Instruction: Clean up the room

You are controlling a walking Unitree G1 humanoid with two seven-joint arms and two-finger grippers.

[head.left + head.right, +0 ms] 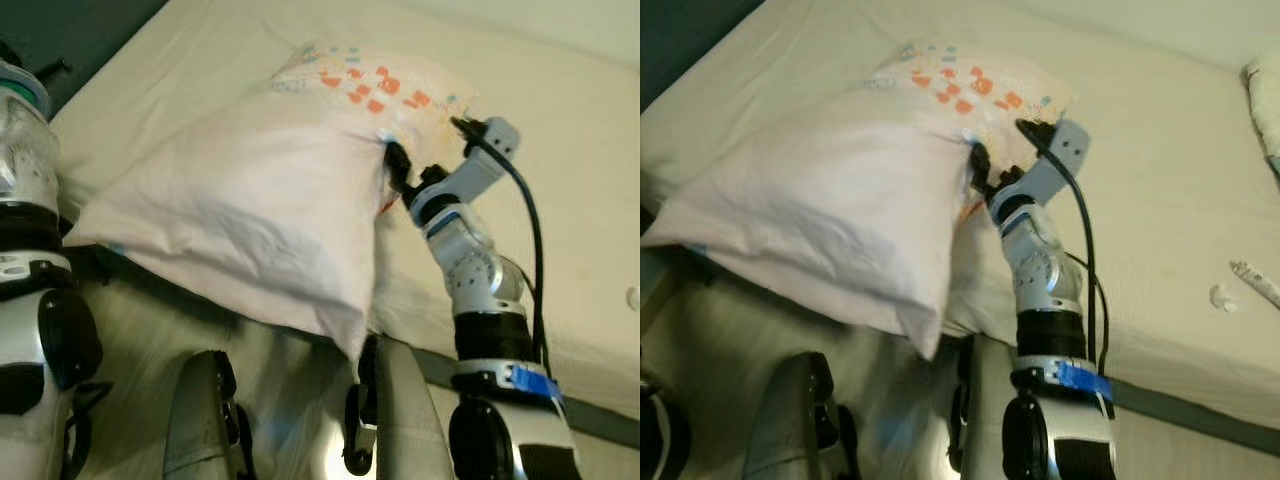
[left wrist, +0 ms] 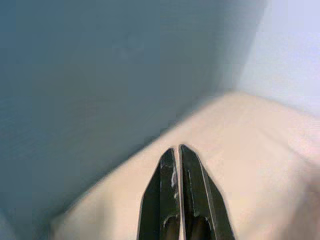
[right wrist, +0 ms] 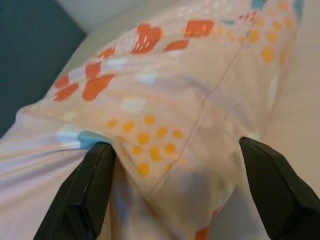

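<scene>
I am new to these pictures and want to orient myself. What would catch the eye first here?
First, the big pale pillow with orange patches at its far end, lying on the cream bed and hanging over its near edge. Next, the right claw, its two black fingers spread wide around the pillow's patterned end. The left claw is shut, pointing at the bed's corner by a dark wall.
</scene>
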